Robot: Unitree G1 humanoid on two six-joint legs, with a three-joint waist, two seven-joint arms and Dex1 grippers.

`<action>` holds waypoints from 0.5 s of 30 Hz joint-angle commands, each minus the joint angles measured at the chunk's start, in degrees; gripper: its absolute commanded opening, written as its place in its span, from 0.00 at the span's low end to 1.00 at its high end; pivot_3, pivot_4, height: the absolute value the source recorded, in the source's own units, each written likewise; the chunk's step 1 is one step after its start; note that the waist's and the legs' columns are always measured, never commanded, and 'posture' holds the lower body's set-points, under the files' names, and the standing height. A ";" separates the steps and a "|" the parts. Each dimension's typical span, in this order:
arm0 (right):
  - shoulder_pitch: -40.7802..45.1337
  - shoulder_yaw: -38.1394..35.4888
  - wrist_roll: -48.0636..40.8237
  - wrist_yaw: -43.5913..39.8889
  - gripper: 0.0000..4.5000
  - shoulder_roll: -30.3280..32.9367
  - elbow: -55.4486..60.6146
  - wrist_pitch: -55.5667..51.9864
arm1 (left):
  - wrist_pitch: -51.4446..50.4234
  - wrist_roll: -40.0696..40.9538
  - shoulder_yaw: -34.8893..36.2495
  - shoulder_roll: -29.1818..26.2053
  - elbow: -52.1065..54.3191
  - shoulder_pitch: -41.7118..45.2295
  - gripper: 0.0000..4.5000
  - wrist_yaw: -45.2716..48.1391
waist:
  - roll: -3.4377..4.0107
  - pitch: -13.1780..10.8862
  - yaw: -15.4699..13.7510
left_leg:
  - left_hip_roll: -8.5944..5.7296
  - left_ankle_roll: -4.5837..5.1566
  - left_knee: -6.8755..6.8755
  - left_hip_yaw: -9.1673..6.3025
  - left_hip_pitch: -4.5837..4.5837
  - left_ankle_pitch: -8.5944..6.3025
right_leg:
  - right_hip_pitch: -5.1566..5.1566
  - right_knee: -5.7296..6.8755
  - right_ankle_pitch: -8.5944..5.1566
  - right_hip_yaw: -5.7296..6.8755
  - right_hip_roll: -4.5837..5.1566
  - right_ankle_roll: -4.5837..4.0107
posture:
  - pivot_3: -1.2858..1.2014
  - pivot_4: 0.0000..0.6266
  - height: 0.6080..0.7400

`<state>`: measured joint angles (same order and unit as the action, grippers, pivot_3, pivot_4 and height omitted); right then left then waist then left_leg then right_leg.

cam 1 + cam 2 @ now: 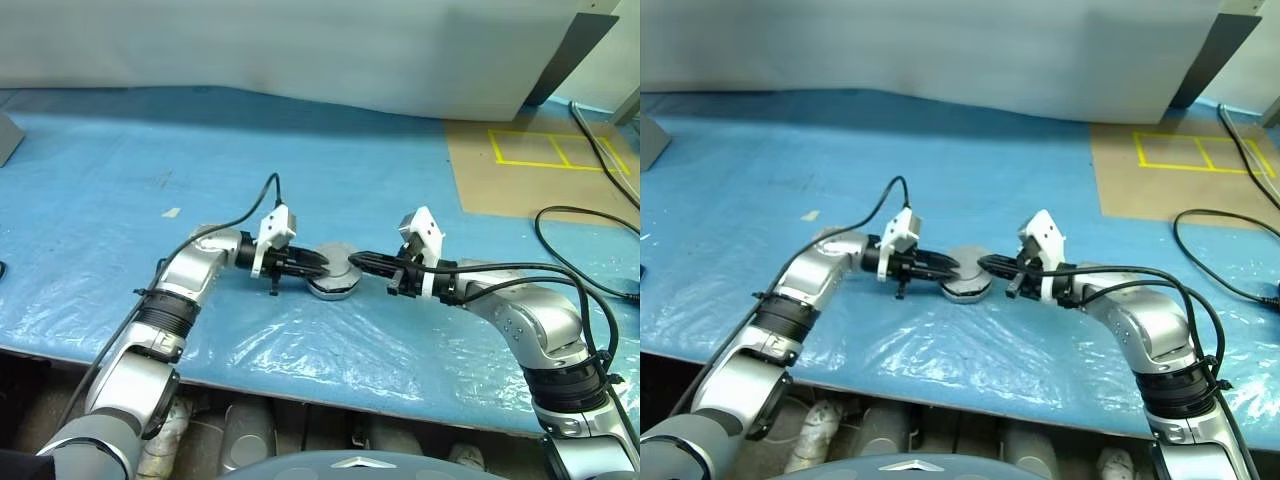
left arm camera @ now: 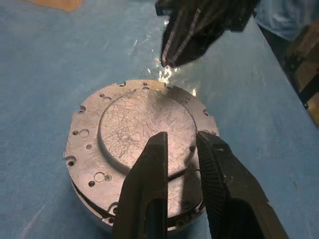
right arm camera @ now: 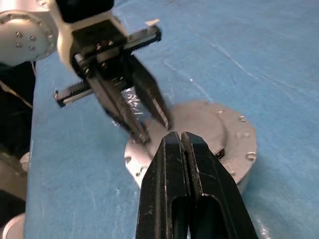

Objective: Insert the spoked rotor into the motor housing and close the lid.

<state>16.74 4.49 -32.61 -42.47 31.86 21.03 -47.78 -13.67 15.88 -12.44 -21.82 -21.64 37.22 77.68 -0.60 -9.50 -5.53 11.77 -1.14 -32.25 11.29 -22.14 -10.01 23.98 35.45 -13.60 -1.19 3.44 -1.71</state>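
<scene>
Dead centre of the head view, on the blue plastic sheet (image 1: 150,160) covering the table, sits the short round silvery motor housing (image 1: 333,282), and it's capped: the round grey metal lid (image 2: 144,132), with its raised middle disc and small holes round the rim, lies flat on top. A thin dark seam shows round the side between lid and can.

From the left of the frame comes the left gripper (image 1: 318,265), black fingers parted a little, reaching over the near edge of the lid. In its own wrist view the two fingers (image 2: 149,184) straddle a narrow gap right above the lid's rim; whether they press on it, I can't tell. They clasp nothing.

From the right, the right gripper (image 1: 358,259) is clenched tight, fingers pressed together and empty, its tip at the opposite edge of the lid. The two tips face each other across the lid.

A black cable (image 1: 570,250) loops at the right edge of the frame, and yellow tape squares (image 1: 550,150) mark brown board at upper right.
</scene>
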 commanded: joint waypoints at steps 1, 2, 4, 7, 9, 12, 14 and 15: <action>2.41 1.38 2.01 -0.97 0.12 0.41 0.56 3.35 | -5.37 6.39 6.67 -0.93 2.56 3.28 0.21 -1.21 | 0.01 -0.01 0.02 | -0.01 0.00 0.00 0.00 -0.01 0.00 | 0.01 0.00 0.00 0.00 0.00 0.00 | 0.52 0.24 1.00; 2.70 2.13 2.53 -1.61 0.20 0.51 0.70 4.21 | -8.34 8.65 8.70 -1.26 3.01 4.12 0.21 -1.90 | 0.01 -0.01 0.01 | -0.01 0.00 -0.01 0.01 -0.02 0.00 | 0.02 0.00 0.00 0.00 0.01 0.00 | 0.52 0.24 1.00; 2.99 2.72 2.70 -2.24 0.35 0.31 0.87 4.83 | -11.98 10.93 10.80 -2.04 3.83 4.85 0.21 -2.50 | 0.01 -0.01 0.02 | -0.02 0.00 -0.03 0.02 -0.02 0.00 | 0.02 0.01 0.00 -0.01 0.01 0.00 | 0.52 0.24 1.00; 3.61 3.24 2.63 -2.77 0.58 -0.18 0.07 5.38 | -12.57 10.17 11.39 -5.14 5.41 3.14 0.21 -2.35 | 0.01 -0.01 0.05 | -0.03 -0.01 0.01 0.02 0.00 0.00 | 0.02 0.01 0.00 -0.01 0.00 -0.01 | 0.52 0.24 1.00; 4.07 3.88 3.16 -3.30 0.73 -0.34 -0.91 6.13 | -13.09 10.19 11.70 -6.78 6.03 1.86 0.21 -2.39 | 0.01 -0.01 0.18 | -0.03 -0.01 0.04 0.01 -0.01 0.00 | 0.02 -0.01 0.00 -0.02 -0.02 0.00 | 0.52 0.24 1.00; 4.64 4.64 5.04 -3.33 0.97 -1.57 -3.96 9.22 | -12.13 9.04 11.40 -8.82 6.46 -0.35 0.21 -2.97 | 0.02 -0.01 0.10 | -0.03 -0.01 0.06 0.01 -0.04 0.00 | 0.05 0.00 0.01 0.01 -0.05 0.01 | 0.52 0.24 1.00; 4.96 5.48 6.36 -3.55 1.00 -1.96 -5.58 10.37 | -10.52 7.74 10.40 -9.56 7.08 -1.84 0.21 -3.18 | 0.02 -0.01 0.10 | -0.01 -0.01 0.04 0.03 -0.07 0.00 | 0.05 0.00 -0.01 0.03 -0.04 -0.01 | 0.52 0.24 1.00; 5.17 6.14 7.18 -3.65 1.00 -2.04 -6.38 10.79 | -9.07 6.57 9.52 -9.84 7.66 -2.87 0.21 -3.22 | 0.02 -0.01 0.09 | -0.01 -0.01 0.03 0.03 -0.08 0.00 | 0.05 0.00 -0.01 0.03 -0.03 -0.01 | 0.52 0.24 1.00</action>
<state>21.11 10.27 -26.37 -45.60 29.88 14.38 -38.77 -24.96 23.48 -2.33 -31.02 -16.77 34.85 74.52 -0.58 -9.51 -5.44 11.77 -1.15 -32.23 11.30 -22.21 -10.01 24.03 35.45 -13.61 -1.16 3.43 -1.72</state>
